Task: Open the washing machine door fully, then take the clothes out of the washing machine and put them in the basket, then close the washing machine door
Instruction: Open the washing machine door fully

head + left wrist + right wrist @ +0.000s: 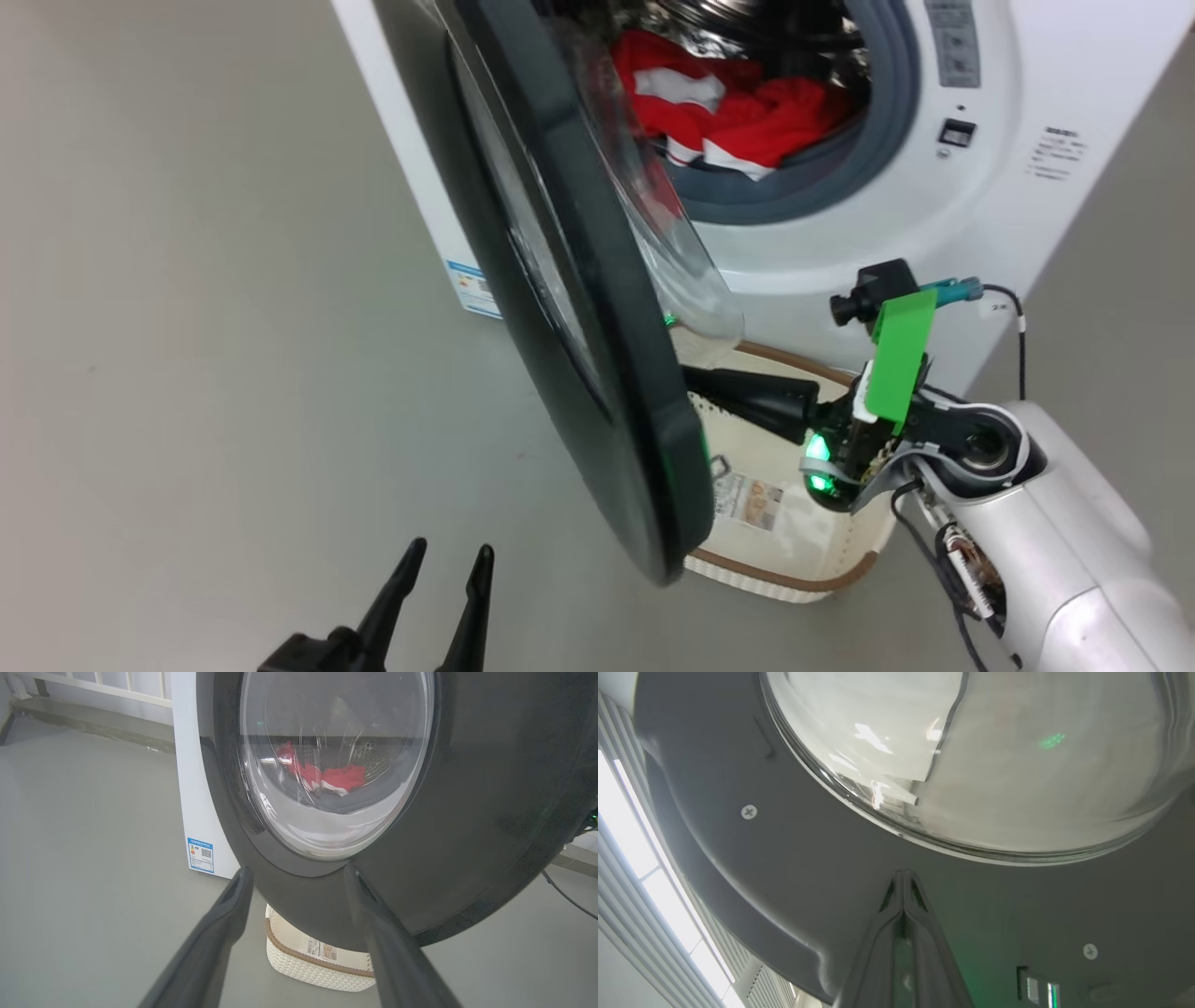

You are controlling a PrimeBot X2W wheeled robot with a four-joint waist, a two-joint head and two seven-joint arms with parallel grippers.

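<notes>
Left claw (451,549) spread, right claw (903,875) closed

basket (794,579): half hidden by washing machine door (579,308) | right pincer (695,378): tips behind door rim | sticker (201,855): text unreadable

Red-white clothes (738,107); black door rim (597,308); cream basket (822,551), brown rim.

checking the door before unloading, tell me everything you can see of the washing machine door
The washing machine door is round, with a wide glossy black rim and a bulging clear glass bowl. It stands swung partly open, over the basket. Its grey inner face carries screws; the shut right gripper points at it, seemingly touching.
</notes>
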